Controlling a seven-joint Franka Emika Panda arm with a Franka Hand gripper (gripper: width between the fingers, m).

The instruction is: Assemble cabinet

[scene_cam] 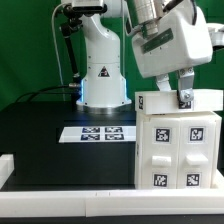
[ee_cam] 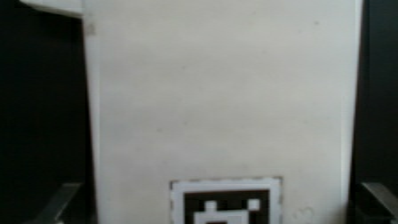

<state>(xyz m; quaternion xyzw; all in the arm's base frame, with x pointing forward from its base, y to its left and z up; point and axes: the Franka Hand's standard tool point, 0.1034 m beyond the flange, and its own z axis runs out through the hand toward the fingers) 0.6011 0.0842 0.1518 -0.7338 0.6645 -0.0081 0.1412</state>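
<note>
The cabinet (scene_cam: 180,145) is a large white box standing at the exterior view's right, its front face carrying several black-and-white tags. A white top panel (scene_cam: 160,101) lies across it. My gripper (scene_cam: 185,98) reaches down onto that top panel. In the wrist view the white panel (ee_cam: 214,90) fills the frame, with one tag (ee_cam: 226,203) near my fingers. My gripper (ee_cam: 219,205) is closed on the panel: the jaws grip it on either side. The left fingertip (ee_cam: 64,202) shows only at the frame's corner.
The marker board (scene_cam: 100,132) lies flat on the black table (scene_cam: 45,140), toward the exterior view's left of the cabinet. The arm's white base (scene_cam: 103,75) stands behind it. A white rim (scene_cam: 60,190) runs along the table's front edge.
</note>
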